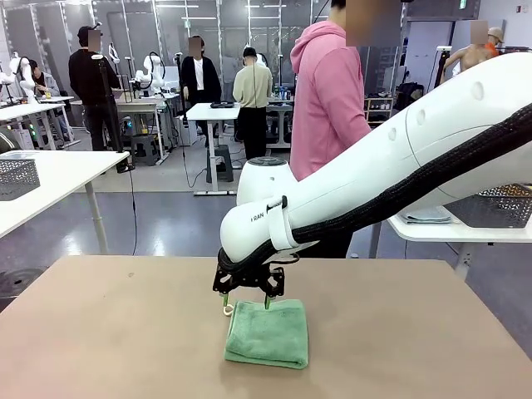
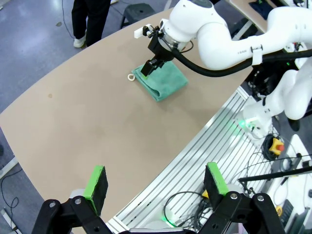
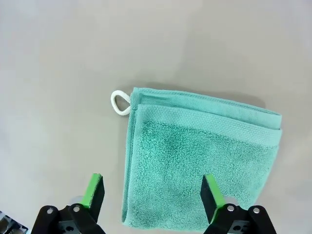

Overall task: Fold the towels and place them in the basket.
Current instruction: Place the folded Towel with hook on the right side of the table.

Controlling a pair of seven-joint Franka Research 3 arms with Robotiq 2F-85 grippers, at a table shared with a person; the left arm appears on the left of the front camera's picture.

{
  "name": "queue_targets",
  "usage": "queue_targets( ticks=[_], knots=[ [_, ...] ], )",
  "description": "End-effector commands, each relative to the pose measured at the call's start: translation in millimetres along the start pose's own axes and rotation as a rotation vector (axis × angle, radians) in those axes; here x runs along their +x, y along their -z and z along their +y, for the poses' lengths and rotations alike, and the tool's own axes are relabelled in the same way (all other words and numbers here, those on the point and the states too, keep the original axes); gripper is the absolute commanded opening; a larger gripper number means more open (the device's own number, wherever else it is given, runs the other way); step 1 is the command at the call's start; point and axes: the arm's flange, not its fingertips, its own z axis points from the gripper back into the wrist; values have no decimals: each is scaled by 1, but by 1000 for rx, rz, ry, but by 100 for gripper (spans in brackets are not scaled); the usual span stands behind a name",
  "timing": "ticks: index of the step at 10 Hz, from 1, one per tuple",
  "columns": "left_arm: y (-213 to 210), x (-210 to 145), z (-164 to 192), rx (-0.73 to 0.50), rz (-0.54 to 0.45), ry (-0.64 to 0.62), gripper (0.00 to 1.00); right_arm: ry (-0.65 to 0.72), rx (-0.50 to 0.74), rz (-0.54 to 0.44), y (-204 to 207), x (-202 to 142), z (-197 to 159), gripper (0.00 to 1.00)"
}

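Note:
A mint green towel (image 1: 268, 334) lies folded into a small square on the brown table (image 1: 125, 332), its white corner loop (image 3: 120, 103) sticking out at one corner. My right gripper (image 1: 247, 301) hovers just over the towel's far edge with its jaws open and nothing between them; in the right wrist view the green pads (image 3: 95, 187) straddle the towel (image 3: 200, 165) from above. My left gripper (image 2: 156, 170) is open and empty, high over the table's near edge, far from the towel (image 2: 163, 82). A dark wire-mesh basket (image 1: 490, 208) stands on a white side table at the right.
A person in a pink hoodie (image 1: 328, 100) stands at the far side of the table. A folded grey cloth (image 1: 426, 218) lies beside the basket. A similar mesh bin (image 1: 17, 179) sits on another white table at the left. A ribbed metal rail (image 2: 214, 141) borders the table's near edge.

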Motion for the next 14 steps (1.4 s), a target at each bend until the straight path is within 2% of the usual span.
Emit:
queue_targets(
  ticks=[1, 5, 6, 8, 11, 14],
  knots=[
    [0, 1, -1, -16, -4, 22, 100, -2, 1, -2, -1, 0, 0, 100],
    [0, 1, -1, -16, -4, 22, 100, 0, 0, 0, 0, 0, 0, 100],
    [0, 1, -1, -16, -4, 22, 100, 5, 29, -23, -19, -16, -20, 100],
    [0, 1, -1, -16, -4, 22, 100, 53, 215, -81, -40, -39, -71, 100],
    [0, 1, -1, -16, -4, 22, 100, 140, 329, -134, -38, -57, -147, 100],
    [0, 1, -1, -16, -4, 22, 100, 123, 444, -114, -27, -70, -195, 100]
  ],
)
